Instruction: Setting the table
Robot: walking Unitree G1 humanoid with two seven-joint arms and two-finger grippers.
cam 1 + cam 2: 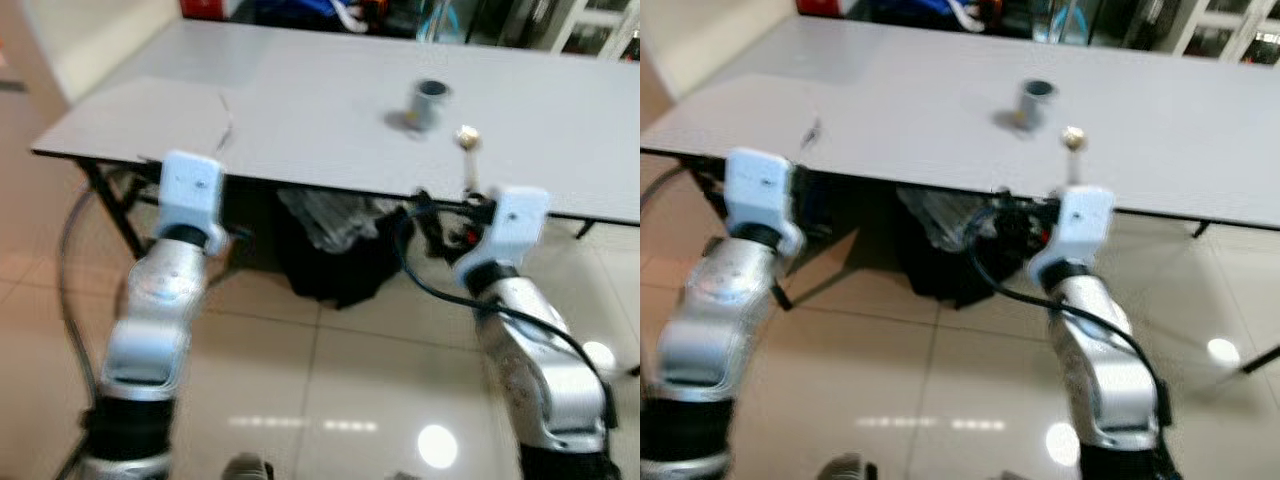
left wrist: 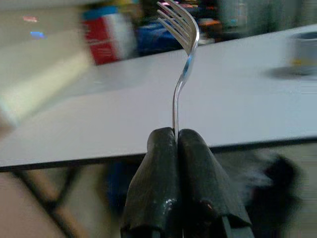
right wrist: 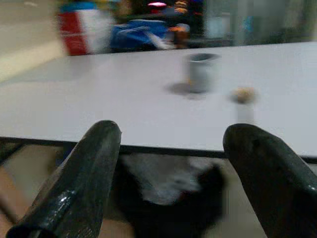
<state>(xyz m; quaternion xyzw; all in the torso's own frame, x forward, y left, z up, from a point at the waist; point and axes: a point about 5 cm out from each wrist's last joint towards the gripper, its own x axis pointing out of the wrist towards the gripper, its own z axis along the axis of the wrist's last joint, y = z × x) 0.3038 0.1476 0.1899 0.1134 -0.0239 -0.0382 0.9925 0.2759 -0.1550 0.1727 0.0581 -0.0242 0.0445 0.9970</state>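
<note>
My left gripper [image 2: 177, 134] is shut on the handle of a silver fork [image 2: 184, 59], which stands upright with its tines up, at the near edge of the long pale grey table [image 1: 300, 110]. In the left eye view the fork [image 1: 228, 122] shows as a thin line above the left wrist. My right gripper [image 3: 172, 130] is open with nothing between its fingers [image 3: 99, 163], just short of the table's near edge. Further on the table stands a small grey cup [image 1: 430, 100], and nearer lies a small tan object on a pale stem [image 1: 466, 137].
A black bag [image 1: 335, 255] sits on the tiled floor under the table, between dark table legs [image 1: 112, 205]. Red and blue clutter [image 2: 109, 34] stands behind the table's far edge. A black cable [image 1: 430, 285] loops by my right arm.
</note>
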